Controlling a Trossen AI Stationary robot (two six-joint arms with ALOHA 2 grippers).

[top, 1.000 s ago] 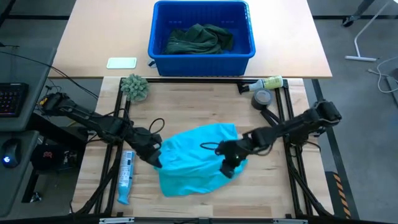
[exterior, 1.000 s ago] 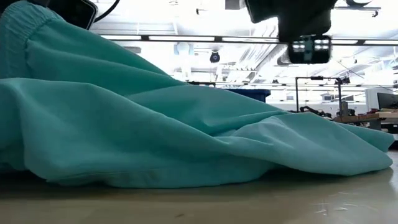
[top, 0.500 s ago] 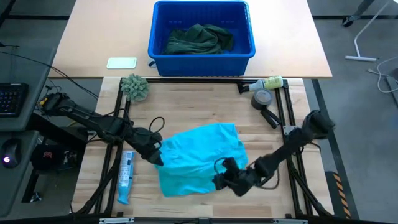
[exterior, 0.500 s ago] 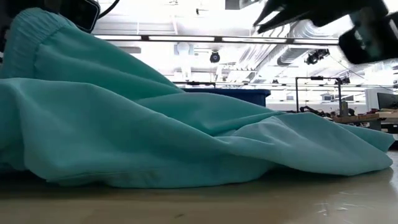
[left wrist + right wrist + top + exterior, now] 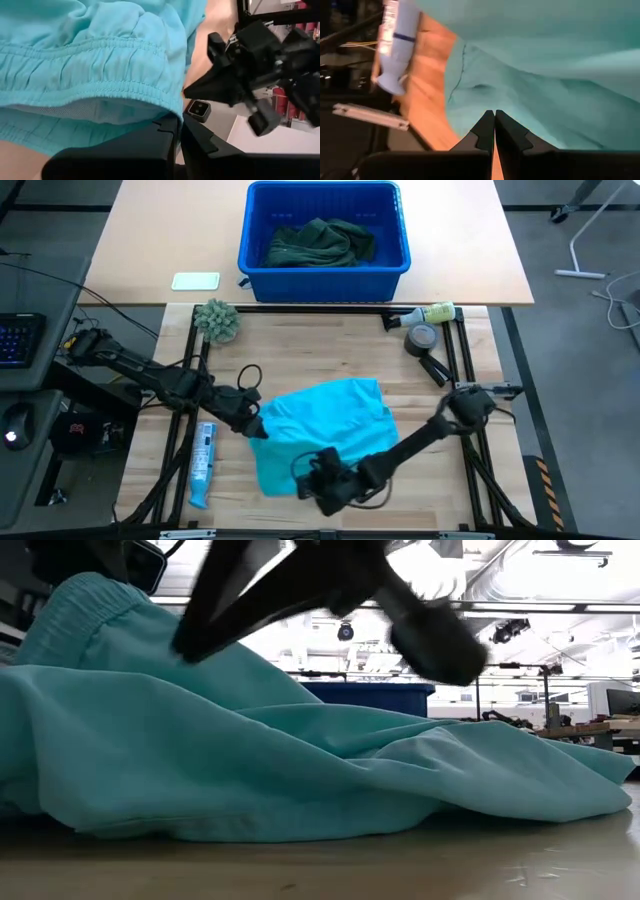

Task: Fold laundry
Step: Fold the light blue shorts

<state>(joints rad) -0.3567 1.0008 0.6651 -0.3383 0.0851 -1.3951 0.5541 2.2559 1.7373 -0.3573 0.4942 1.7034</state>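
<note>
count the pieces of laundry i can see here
2: a turquoise garment spread on the wooden table between the arms, and a dark green bundle in the blue bin. More pieces may be hidden in that bundle.

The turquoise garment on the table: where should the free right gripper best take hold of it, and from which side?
Probably the near-left corner of the turquoise garment, where a flat hem edge lies on the table. The right gripper, shut, is already near it and could open and come from the table's front. The left gripper pinches the gathered waistband at the left side.
</note>
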